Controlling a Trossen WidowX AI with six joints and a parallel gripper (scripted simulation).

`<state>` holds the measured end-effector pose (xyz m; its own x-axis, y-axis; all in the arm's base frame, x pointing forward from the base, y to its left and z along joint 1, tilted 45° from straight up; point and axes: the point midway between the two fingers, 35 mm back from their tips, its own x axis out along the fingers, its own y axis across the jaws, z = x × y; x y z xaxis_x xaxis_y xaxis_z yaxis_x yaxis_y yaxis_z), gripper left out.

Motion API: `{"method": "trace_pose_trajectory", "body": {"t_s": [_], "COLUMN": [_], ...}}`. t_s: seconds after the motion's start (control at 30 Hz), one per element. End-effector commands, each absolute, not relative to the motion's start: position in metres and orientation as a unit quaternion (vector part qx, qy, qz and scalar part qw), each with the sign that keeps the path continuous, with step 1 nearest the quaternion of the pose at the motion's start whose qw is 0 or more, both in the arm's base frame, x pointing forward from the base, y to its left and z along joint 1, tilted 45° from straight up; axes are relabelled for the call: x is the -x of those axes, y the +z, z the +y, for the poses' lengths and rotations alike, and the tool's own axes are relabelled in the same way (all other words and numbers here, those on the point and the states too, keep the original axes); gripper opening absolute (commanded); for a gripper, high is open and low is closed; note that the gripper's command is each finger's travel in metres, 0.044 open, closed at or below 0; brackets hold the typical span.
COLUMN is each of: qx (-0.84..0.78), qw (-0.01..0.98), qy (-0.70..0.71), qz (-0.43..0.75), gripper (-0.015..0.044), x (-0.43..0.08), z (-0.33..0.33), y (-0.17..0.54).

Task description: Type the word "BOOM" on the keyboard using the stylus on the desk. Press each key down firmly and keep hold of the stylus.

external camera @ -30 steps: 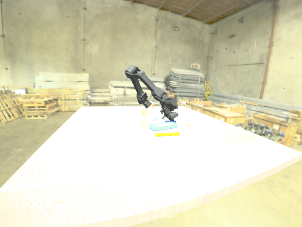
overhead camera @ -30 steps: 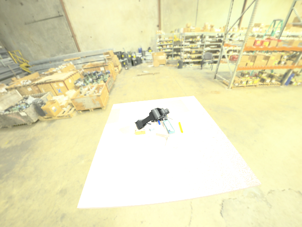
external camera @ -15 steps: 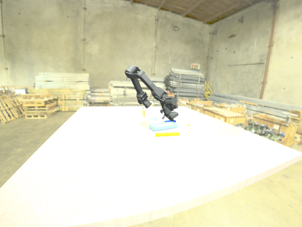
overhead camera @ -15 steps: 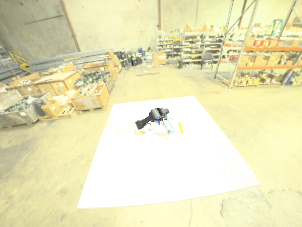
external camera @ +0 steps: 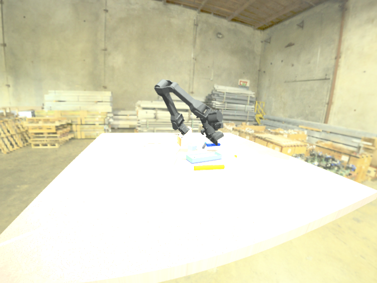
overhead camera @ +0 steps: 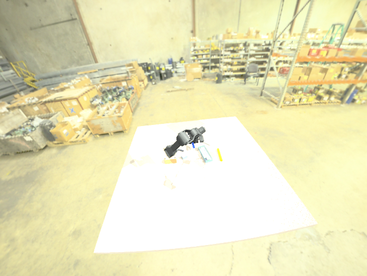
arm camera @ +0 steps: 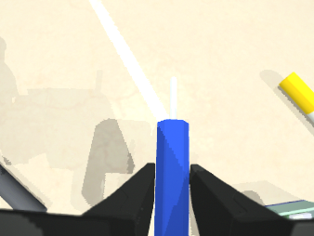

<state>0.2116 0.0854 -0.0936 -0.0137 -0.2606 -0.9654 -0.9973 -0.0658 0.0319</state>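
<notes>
A blue stylus (overhead camera: pixel 193 145) (external camera: pixel 213 145) (arm camera: pixel 173 200) with a blunt blue body and a thin white tip lies between my fingers, tip pointing away in the wrist view. My gripper (arm camera: pixel 172 171) is shut on it, a finger at each side. In the exterior view the gripper (external camera: pixel 217 142) is low over the table; in the top view its fingers are hard to make out. I cannot make out a keyboard with readable keys in any view; washed-out white surfaces may hide it.
A teal open-topped tray (overhead camera: pixel 208 161) (external camera: pixel 204 160) is near the gripper. A yellow stick (overhead camera: pixel 219 155) (external camera: pixel 209 167) lies beyond it. A dark cylinder (external camera: pixel 204 145) (arm camera: pixel 20 190), an orange block (overhead camera: pixel 170 161) and a pale blue block (overhead camera: pixel 184 157) are also around the arm.
</notes>
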Motion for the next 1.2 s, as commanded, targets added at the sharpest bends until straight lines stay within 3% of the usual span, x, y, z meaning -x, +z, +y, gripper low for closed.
{"method": "trace_pose_trajectory", "body": {"t_s": [0.0,0.57,1.17], "qx": [0.549,0.330,0.080], "qw": [0.427,0.544,0.567], "qy": [0.437,0.259,0.015], "qz": [0.571,0.727,0.820], "gripper": [0.0000,0.0000,0.0000], "x": [-0.217,-0.255,-0.290], "z": [0.088,0.095,0.094], "y": [-0.092,-0.078,-0.053]}}
